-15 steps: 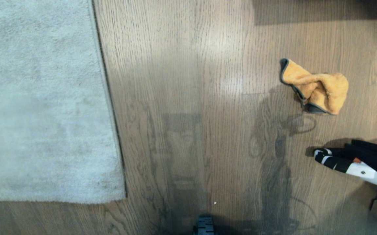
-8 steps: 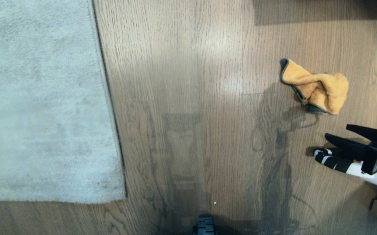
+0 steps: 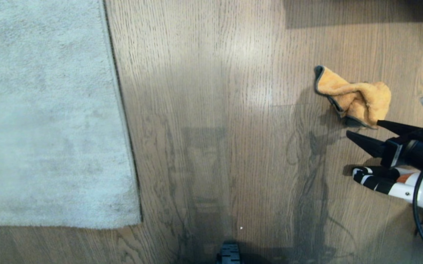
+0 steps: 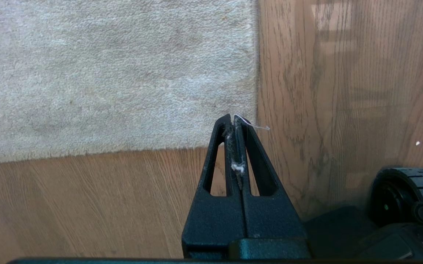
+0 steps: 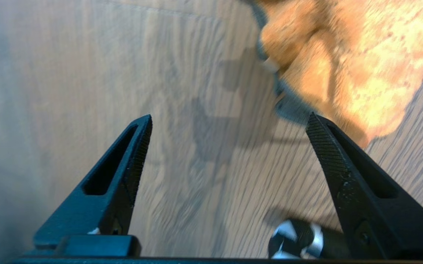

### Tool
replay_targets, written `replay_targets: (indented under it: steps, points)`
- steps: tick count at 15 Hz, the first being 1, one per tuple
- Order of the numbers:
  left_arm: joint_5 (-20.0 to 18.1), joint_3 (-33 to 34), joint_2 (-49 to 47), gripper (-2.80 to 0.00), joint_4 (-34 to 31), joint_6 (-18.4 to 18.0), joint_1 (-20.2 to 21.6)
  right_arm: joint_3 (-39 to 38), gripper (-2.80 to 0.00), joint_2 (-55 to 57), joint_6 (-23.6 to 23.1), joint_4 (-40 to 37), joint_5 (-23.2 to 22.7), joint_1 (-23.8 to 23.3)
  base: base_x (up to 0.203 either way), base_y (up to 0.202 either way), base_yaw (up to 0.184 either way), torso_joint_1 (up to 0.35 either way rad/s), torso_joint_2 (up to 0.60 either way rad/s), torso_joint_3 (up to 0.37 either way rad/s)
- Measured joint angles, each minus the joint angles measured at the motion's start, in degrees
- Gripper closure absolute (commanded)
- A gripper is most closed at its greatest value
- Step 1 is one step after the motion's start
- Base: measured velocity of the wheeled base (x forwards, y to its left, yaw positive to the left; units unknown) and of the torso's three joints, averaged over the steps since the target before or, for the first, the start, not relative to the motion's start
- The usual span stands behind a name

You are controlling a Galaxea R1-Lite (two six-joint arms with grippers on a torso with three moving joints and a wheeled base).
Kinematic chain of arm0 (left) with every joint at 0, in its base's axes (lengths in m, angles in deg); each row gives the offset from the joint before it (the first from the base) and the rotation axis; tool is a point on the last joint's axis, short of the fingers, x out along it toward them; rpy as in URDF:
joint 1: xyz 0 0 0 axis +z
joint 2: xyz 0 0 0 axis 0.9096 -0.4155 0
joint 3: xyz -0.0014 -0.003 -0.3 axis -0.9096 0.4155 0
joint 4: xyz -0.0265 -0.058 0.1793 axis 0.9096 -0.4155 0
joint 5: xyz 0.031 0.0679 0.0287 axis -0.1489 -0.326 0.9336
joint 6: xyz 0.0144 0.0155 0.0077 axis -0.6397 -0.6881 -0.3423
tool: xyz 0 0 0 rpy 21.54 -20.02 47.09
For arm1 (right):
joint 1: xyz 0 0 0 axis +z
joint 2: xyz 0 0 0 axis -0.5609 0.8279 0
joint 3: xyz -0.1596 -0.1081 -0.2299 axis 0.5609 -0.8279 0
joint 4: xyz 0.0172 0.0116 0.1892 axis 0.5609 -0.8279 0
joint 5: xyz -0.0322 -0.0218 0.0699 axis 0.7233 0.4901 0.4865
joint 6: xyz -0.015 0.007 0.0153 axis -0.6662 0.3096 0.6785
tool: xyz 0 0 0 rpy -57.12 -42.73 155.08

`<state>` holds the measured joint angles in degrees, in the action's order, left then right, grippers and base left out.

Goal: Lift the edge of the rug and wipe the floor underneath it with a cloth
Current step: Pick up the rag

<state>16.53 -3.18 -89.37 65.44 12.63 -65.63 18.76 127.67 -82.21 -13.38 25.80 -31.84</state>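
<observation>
The pale grey rug edge lies flat on the wood-grain floor. The crumpled orange cloth lies well apart from it.

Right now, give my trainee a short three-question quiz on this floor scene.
1. True or false: the rug edge is lifted off the floor.
2. Multiple choice: the orange cloth lies A) on the rug, B) on bare floor ahead of the right gripper, C) in the left gripper.
3. Fill in: the right gripper's jaws stand ____, holding nothing.

Key: 1 false, it lies flat; 2 B; 3 open.
</observation>
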Motion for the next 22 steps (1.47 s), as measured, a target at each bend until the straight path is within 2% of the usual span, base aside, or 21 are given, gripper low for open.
replay_targets:
  steps: [4,7,15,20,22]
  points:
    - [-0.02,0.00,0.00,0.00,0.00,-0.01,0.02,2.69,-2.80,5.81,-0.06,5.53,3.52,0.00,0.000,0.000,0.000,0.000,0.00,0.000]
    - [0.00,0.00,0.00,0.00,-0.02,0.00,0.02,5.84,-2.80,9.44,-0.39,6.89,6.65,-0.17,0.000,0.000,0.000,0.000,0.00,0.000]
    - [0.00,0.00,0.00,0.00,-0.02,0.00,0.00,8.12,-2.80,13.73,-2.96,10.67,7.10,-0.82,0.000,0.000,0.000,0.000,0.00,0.000]
    - [0.00,0.00,0.00,0.00,-0.01,0.00,0.00,9.66,-2.80,15.29,-4.88,10.92,11.25,-1.18,0.000,0.000,0.000,0.000,0.00,0.000]
    - [0.00,0.00,0.00,0.00,-0.02,0.00,0.00,9.79,-2.80,15.53,-4.90,10.82,11.49,-1.18,0.000,0.000,0.000,0.000,0.00,0.000]
